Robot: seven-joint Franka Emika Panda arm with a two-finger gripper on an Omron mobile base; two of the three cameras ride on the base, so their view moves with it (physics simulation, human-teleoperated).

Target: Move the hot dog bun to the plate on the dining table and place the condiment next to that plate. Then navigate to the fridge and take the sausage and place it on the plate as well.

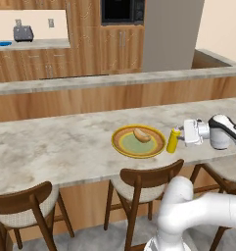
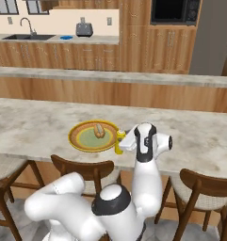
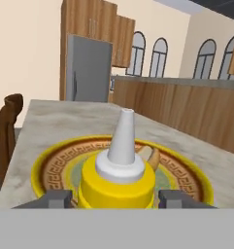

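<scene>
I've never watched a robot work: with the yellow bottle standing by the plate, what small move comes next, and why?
Probably draw the gripper straight back. The bottle stands upright on the table beside the plate, the bun lies on it, and the fingers flank the bottle with slight gaps.

The bench has a matt, beige-grey marbled stone top over wood-grain panelling. The plate looks like glazed ceramic (patterned rim), the condiment smooth yellow plastic, the hot dog bun soft and matt.
</scene>
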